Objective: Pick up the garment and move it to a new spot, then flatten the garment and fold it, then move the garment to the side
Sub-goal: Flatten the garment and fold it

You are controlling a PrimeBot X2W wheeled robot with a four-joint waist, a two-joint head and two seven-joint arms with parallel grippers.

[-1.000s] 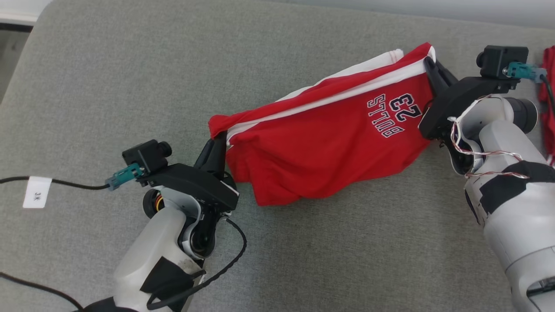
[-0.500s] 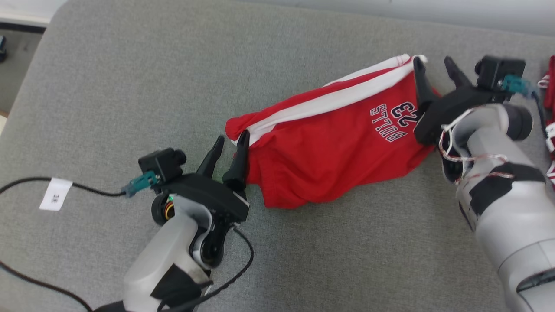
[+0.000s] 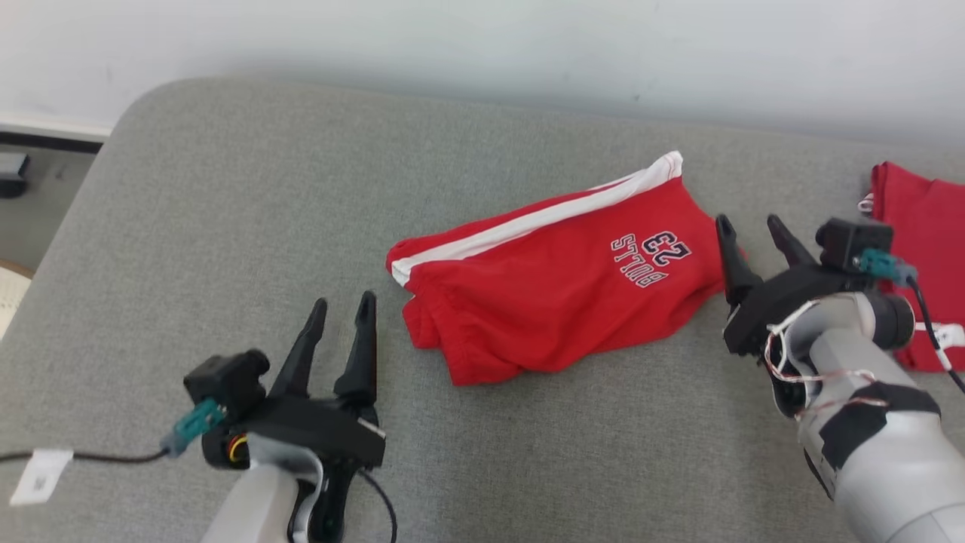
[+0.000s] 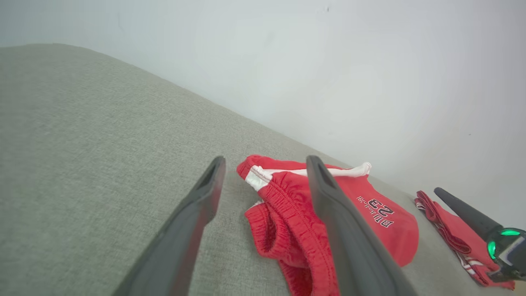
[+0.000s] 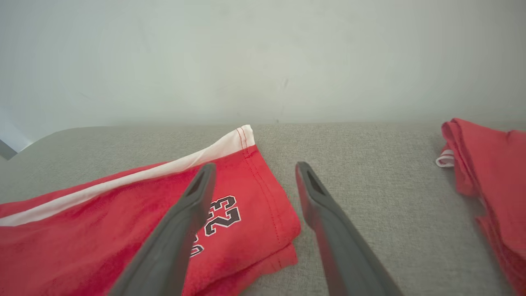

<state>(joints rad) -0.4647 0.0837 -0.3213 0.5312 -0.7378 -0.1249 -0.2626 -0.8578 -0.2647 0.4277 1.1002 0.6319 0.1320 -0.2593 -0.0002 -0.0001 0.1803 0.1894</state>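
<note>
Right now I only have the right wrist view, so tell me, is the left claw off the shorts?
Observer: Yes. The left claw is open and apart from the shorts, with bare cushion between them.
Operator: How does the far end of the shorts lie?
Observer: Bunched. In the left wrist view the waistband is gathered and doubled over, not flat.
Operator: Anything lying by the left arm?
Observer: A black cable with a white tag lies on the cushion at that arm's left.
</note>
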